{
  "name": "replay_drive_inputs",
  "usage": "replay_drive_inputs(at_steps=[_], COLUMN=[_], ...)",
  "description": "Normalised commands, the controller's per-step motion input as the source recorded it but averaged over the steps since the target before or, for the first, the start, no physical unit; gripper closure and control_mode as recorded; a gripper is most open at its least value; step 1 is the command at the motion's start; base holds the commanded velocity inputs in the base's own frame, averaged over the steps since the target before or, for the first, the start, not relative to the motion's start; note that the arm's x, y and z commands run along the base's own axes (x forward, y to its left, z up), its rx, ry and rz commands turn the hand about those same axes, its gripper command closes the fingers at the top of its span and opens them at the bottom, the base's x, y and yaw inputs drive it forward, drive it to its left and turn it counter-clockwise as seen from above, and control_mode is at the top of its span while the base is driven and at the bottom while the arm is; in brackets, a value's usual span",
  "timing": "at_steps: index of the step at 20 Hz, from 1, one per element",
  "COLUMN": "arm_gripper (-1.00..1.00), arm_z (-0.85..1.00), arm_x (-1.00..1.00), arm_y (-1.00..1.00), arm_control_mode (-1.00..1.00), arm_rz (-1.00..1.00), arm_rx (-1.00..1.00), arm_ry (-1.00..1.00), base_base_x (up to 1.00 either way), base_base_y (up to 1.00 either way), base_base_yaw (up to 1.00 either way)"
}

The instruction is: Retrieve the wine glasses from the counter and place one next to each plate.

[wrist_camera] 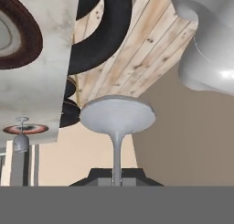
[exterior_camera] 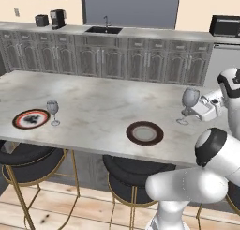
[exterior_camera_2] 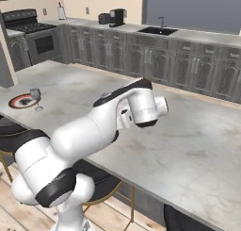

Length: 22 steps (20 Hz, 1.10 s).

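Hand view shows the pincer (wrist_camera: 117, 178) clamped on the thin stem of a wine glass (wrist_camera: 117, 115), light, slippery and fragile, best held low on that stem.

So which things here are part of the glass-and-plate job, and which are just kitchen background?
Job: held wine glass, gripper, placed wine glass, red-orange plate, brown plate, counter.
Background: sink, coffee machine, toaster, stove, stools.
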Motion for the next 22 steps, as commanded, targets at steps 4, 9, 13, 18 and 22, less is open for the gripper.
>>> replay_drive_inputs(at_steps=[4, 9, 13, 18, 22], arm_gripper=[1.00, 1.00, 1.00, 1.00, 1.00], arm_z=[-0.19, -0.08, -0.14, -0.19, -0.17], arm_x=[-0.01, 0.00, 0.00, 0.00, 0.00], arm_y=[0.00, 0.00, 0.00, -0.01, -0.01], arm_control_mode=[-1.00, -1.00, -1.00, -1.00, -1.00], arm_rz=[-0.03, -0.05, -0.11, -0.16, -0.14], arm_rx=[-0.18, -0.12, -0.07, -0.02, 0.00], arm_ry=[-0.05, -0.02, 0.00, 0.00, 0.00], base_base_x=[0.00, 0.00, 0.00, 0.00, 0.00], base_base_y=[0.00, 0.00, 0.00, 0.00, 0.00], base_base_yaw=[0.00, 0.00, 0.00, 0.00, 0.00])
